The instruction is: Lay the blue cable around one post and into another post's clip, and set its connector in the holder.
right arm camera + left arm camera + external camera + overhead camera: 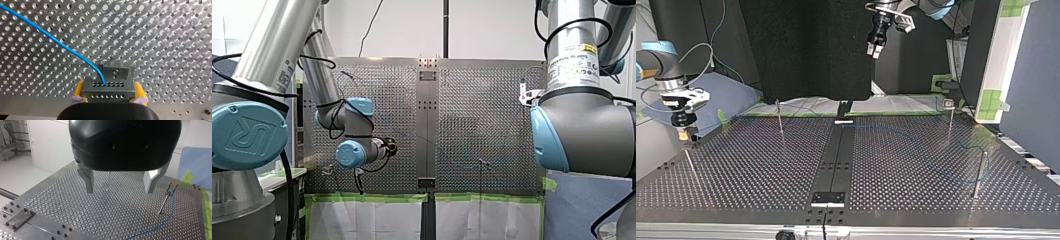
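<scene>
Within my right gripper [108, 83] sits the connector [107, 92]

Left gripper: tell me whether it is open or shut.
Open. In the left wrist view the left gripper has its fingers wide apart, nothing between them.

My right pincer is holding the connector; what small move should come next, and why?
Probably ease my right pincer down to seat the connector in the holder: yellow pads clamp it, the blue cable enters it, the holder sits just beyond.
</scene>
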Motion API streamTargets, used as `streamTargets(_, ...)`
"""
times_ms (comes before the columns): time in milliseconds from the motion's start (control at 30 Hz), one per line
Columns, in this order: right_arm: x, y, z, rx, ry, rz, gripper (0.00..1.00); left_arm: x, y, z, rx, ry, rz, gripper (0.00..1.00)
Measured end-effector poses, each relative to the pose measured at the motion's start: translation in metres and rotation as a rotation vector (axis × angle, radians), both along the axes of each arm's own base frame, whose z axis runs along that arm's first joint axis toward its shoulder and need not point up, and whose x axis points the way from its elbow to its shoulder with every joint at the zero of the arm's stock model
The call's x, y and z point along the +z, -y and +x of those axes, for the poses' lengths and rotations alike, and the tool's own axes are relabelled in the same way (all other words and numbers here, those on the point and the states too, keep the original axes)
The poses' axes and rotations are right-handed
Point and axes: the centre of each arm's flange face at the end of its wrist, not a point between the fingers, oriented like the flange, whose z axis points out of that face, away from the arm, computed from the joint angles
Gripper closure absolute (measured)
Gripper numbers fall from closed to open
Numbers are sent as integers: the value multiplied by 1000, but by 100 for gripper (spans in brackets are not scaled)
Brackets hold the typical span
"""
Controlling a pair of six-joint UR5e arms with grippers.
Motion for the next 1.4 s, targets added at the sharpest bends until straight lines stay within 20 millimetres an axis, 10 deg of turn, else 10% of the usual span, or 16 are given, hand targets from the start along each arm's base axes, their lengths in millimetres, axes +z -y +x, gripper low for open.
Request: streamTargets(1400, -12, 29, 9, 44, 46, -41, 100, 1, 2, 3, 0, -2, 4, 0)
